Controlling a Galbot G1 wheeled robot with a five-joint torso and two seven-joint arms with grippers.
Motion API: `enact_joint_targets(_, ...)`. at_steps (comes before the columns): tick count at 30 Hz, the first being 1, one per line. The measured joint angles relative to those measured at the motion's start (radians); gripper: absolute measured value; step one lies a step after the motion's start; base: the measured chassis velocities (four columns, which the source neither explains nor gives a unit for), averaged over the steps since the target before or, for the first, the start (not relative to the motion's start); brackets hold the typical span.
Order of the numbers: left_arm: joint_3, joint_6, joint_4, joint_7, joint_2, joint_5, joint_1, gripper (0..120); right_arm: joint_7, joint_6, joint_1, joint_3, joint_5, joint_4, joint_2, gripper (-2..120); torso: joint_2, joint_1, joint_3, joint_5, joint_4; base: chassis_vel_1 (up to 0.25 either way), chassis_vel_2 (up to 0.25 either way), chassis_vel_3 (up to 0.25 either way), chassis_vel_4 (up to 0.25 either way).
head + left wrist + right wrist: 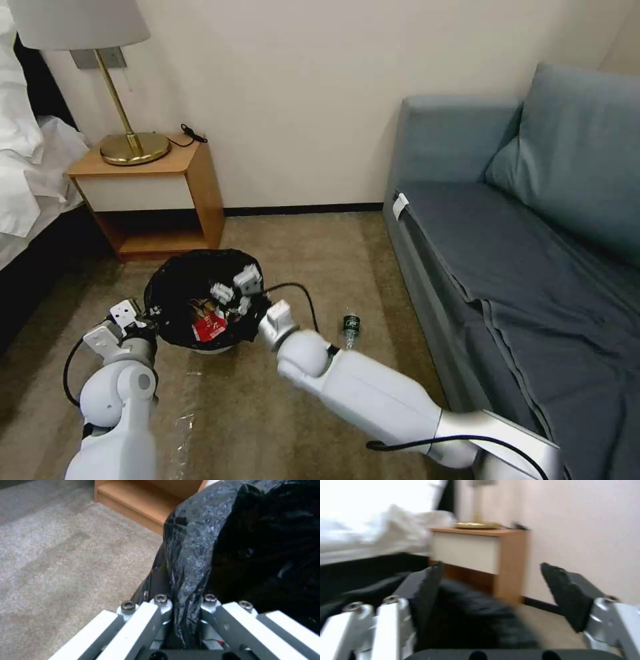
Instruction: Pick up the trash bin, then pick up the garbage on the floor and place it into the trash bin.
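The bin [203,300] rim is clamped by the left gripper [183,605]; the right gripper [237,287] is spread above it. One bottle [349,325] is seen; the contents are partly hidden.

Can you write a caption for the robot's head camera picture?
Left gripper holds the trash bin by its rim; open right gripper above it; bottle on carpet.

Soft even room light; blurred right wrist view.
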Motion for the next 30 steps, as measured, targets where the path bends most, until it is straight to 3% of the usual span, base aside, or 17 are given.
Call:
enact_joint_targets(2,-0.001,-0.005,0.004,0.003,0.003,0.003,0.000,3,0.118,-0.111,0.010,0.065,0.023,0.009,0.002,90,0.000,0.000,0.000,0.0000,-0.0001,0.000,0.000,0.000,0.000)
enact_joint_targets(3,-0.001,-0.005,0.004,0.003,0.003,0.003,0.000,3,0.118,-0.111,0.010,0.065,0.023,0.009,0.002,90,0.000,0.000,0.000,0.0000,-0.0001,0.000,0.000,0.000,0.000)
enact_joint_targets(6,-0.005,-0.007,0.004,0.003,0.009,0.004,0.000,3,0.243,-0.227,0.013,0.135,0.024,-0.017,0.000,99,0.000,0.000,0.000,0.0000,-0.0001,0.000,0.000,0.000,0.000)
enact_joint_targets(12,-0.009,-0.013,0.004,0.003,0.016,0.003,0.006,3,0.284,-0.257,0.002,0.166,0.037,-0.073,-0.003,100,0.000,0.000,0.000,0.0000,-0.0001,0.000,0.000,0.000,0.000)
enact_joint_targets(20,-0.014,-0.017,-0.012,-0.002,0.025,-0.001,0.027,3,0.343,-0.370,-0.042,0.247,0.158,-0.203,0.037,100,0.000,0.000,0.000,0.0000,0.0001,0.000,0.000,0.000,0.000)
enact_joint_targets(25,-0.012,-0.010,-0.024,-0.005,0.027,-0.001,0.032,3,0.329,-0.384,-0.051,0.284,0.136,-0.260,0.046,100,0.000,0.000,0.000,0.0000,0.0000,0.000,0.000,0.000,0.000)
enact_joint_targets(30,-0.008,-0.008,-0.031,-0.006,0.023,0.002,0.044,3,0.337,-0.454,-0.069,0.335,0.092,-0.324,0.049,100,0.000,0.000,0.000,0.0000,-0.0002,0.000,0.000,0.000,0.000)
